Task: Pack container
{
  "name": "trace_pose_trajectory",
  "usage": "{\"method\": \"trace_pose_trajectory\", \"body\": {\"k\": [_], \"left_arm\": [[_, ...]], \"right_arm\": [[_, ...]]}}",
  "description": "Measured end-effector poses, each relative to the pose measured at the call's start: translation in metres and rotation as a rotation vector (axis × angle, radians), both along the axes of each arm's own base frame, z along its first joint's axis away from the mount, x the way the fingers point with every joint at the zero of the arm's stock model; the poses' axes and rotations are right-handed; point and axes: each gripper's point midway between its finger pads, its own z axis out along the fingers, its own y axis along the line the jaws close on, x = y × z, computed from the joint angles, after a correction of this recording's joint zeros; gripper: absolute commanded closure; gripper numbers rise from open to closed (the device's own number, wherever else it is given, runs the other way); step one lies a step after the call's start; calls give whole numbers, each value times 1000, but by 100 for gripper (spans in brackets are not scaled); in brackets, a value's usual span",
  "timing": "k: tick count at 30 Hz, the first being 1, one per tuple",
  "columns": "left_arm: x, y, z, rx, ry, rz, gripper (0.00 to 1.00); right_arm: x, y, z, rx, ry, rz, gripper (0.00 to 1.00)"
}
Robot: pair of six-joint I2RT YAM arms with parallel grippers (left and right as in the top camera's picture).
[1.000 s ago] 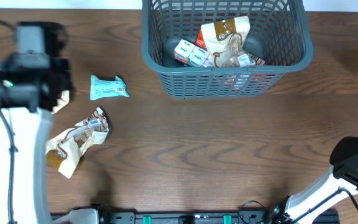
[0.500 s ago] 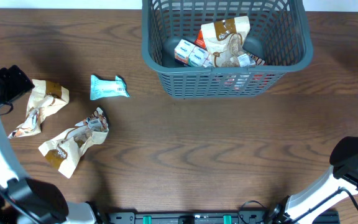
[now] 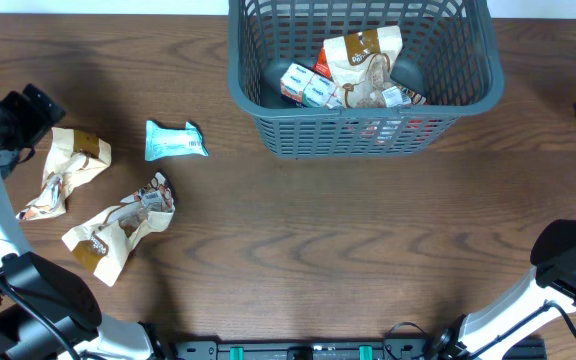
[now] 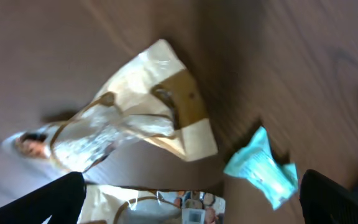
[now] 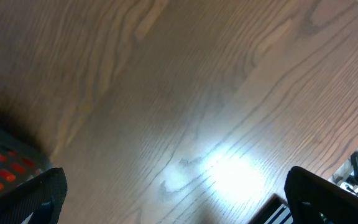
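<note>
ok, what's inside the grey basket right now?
Inside the container: a tan snack bag beside small blue-white packets, and red packaging showing through the front slots. Whatever lies beneath the bag is covered.

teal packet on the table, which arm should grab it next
Probably left: the left gripper is open near the teal packet and crumpled bags, while the right arm sits far across the table.

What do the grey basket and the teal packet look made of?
The basket: likely moulded plastic, matte dark grey, judging by its slotted lattice walls and thick rim. The teal packet: probably thin plastic film, crinkled with crimped ends.
</note>
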Motion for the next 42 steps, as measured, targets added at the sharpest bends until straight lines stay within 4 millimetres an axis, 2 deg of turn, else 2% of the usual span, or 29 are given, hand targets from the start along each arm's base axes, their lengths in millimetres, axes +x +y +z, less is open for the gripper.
{"method": "trace_pose_trajectory", "body": {"k": [5,8,14,19,25,29,33,42], "left_arm": [[-3,-10,-2,61,15,-242,1],[2,-5,1,92,1,-254,1],[1,0,1,-7,-7,6,2],[-7,3,-3,-121,13,291,1],[-27,-6,-11,-323,76,730,1],[-26,-11,-11,-464,62,987,2],[-22,-18,-10,-568,59,1105,1],[-19,-20,-8,-646,50,1236,1]], "right_arm": [[1,2,0,14,-8,4,1],[2,3,-1,18,-11,5,1],[5,8,-1,44,-26,12,1],[7,11,-1,64,-38,18,1],[10,16,-2,90,-54,25,1],[11,17,-2,100,-59,27,1],[11,18,-2,105,-63,29,1],[13,21,-2,122,-73,34,1]]}}
